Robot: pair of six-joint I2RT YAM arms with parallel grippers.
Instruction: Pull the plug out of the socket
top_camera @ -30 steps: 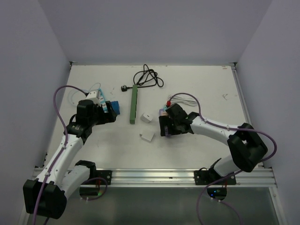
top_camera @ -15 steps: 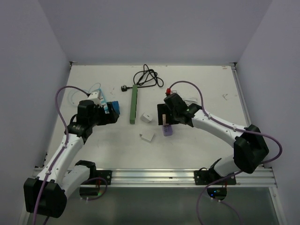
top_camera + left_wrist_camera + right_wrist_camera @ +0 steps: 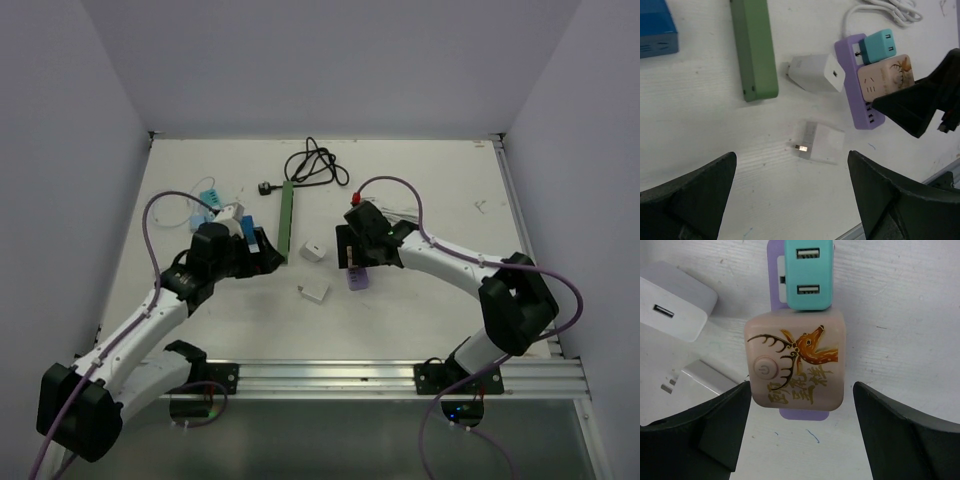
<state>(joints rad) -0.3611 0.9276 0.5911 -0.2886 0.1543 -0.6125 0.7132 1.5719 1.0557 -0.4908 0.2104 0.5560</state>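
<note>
The right gripper [image 3: 352, 252] hung spread wide over a purple plastic power strip [image 3: 358, 279]; the left gripper [image 3: 262, 252], equally spread, held nothing. From the left wrist, a white cube charger [image 3: 824, 144] lay just ahead of its fingers [image 3: 695, 200]. From the right wrist, the pink deer-printed plug [image 3: 796, 362] sat between the fingertips [image 3: 715, 425], seated in the strip beside a teal USB plug [image 3: 808, 275].

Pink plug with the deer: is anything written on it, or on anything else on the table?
Pink plug: gold Chinese characters under the deer, too stylised for me to read.
Its round button: a power sign, no words.
Teal plug: no writing, only two USB slots.
Blue box: faint marks, too blurred to read.
I can read nothing else.
</note>
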